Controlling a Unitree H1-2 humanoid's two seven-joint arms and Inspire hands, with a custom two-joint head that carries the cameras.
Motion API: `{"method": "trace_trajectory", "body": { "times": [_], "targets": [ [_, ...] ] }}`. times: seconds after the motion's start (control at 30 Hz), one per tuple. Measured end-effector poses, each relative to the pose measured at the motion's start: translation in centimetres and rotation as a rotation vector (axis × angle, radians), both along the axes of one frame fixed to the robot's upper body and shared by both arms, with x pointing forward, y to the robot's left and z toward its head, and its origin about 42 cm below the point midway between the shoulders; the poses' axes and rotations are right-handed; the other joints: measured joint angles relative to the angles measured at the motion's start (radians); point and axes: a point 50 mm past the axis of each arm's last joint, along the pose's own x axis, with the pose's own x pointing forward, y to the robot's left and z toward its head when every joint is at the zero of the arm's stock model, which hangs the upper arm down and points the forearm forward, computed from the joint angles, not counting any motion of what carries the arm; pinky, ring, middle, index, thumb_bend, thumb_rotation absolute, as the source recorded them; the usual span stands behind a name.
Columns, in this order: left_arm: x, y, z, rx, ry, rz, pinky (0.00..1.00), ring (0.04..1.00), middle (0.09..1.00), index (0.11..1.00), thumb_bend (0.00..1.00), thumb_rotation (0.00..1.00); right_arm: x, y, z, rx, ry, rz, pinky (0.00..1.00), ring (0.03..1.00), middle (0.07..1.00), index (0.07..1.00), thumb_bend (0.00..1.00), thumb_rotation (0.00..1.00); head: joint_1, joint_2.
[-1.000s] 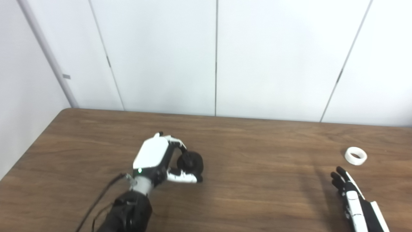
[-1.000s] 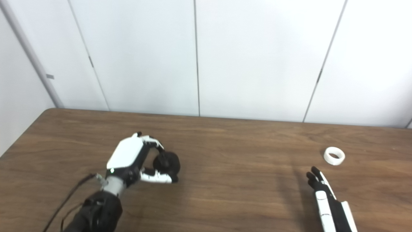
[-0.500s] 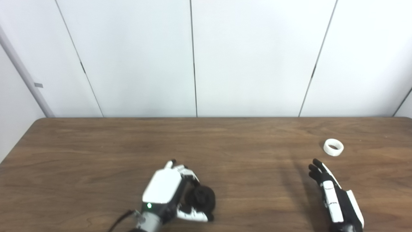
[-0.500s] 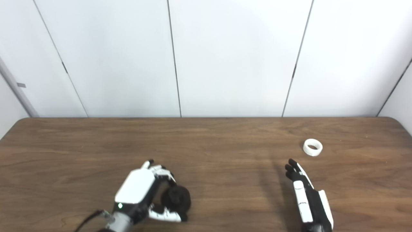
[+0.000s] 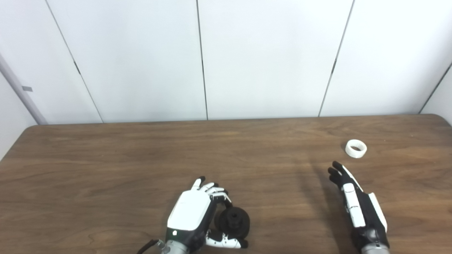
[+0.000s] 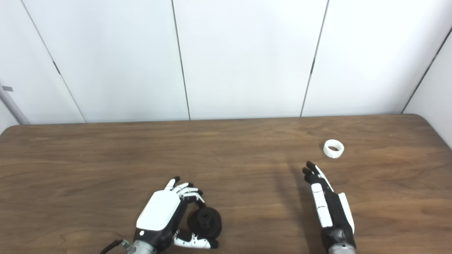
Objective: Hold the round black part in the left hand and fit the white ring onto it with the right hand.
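At the near edge of the wooden table (image 5: 106,169), the robot's left hand (image 5: 192,215) curls around the round black part (image 5: 233,221), thumb beneath it and fingers arched over its top. The part's face, with a raised hub at its centre, turns upward. Whether the part rests on the wood or hangs just above it cannot be told. The left wrist and its dark cable are cut off by the bottom of the frame.

To the right, the right hand (image 6: 326,204) lies flat and edge-on, fingers stretched straight and close together, holding nothing; its dark fingertips (image 6: 309,173) point away from the robot. Its palm side is turned out of sight, and the forearm runs out of view below.

Farther back, near the right end of the table, the white ring (image 5: 356,148) lies flat on the wood, apart from the fingertips and untouched.

Behind the table stands a plain white panelled wall (image 5: 268,56).
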Motion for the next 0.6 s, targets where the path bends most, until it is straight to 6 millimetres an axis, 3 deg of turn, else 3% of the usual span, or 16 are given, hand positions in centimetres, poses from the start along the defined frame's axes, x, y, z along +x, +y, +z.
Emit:
{"method": "trace_trajectory", "body": {
  "times": [0.17, 0.43, 0.53, 0.6],
  "targets": [
    [-0.2, -0.3, -0.3, -0.013, -0.003, -0.002, 0.99, 0.873, 0.781, 0.484, 0.52, 0.06, 0.1, -0.1, 0.2, 0.015, 0.006, 0.004, 1.0, 0.929, 0.902, 0.909, 0.56, 0.96, -0.009, 0.011],
    [-0.3, -0.4, -0.7, -0.024, -0.009, -0.004, 1.0, 0.876, 0.78, 0.484, 0.52, 0.06, 0.6, -0.6, 0.7, 0.006, -0.004, 0.005, 0.99, 0.913, 0.91, 0.909, 0.51, 0.93, -0.029, 0.028],
    [-0.2, -0.3, -0.7, -0.022, -0.006, -0.002, 1.0, 0.88, 0.782, 0.484, 0.52, 0.06, 1.0, -1.0, 1.2, -0.077, -0.013, -0.002, 0.89, 0.895, 0.89, 0.877, 0.52, 0.87, -0.037, 0.031],
    [-0.2, -0.3, -0.7, -0.021, -0.004, 0.001, 1.0, 0.88, 0.783, 0.484, 0.52, 0.06, 1.6, -1.7, 2.0, -0.162, -0.025, -0.03, 0.84, 0.888, 0.886, 0.846, 0.57, 0.78, -0.044, 0.034]
  ]
}}
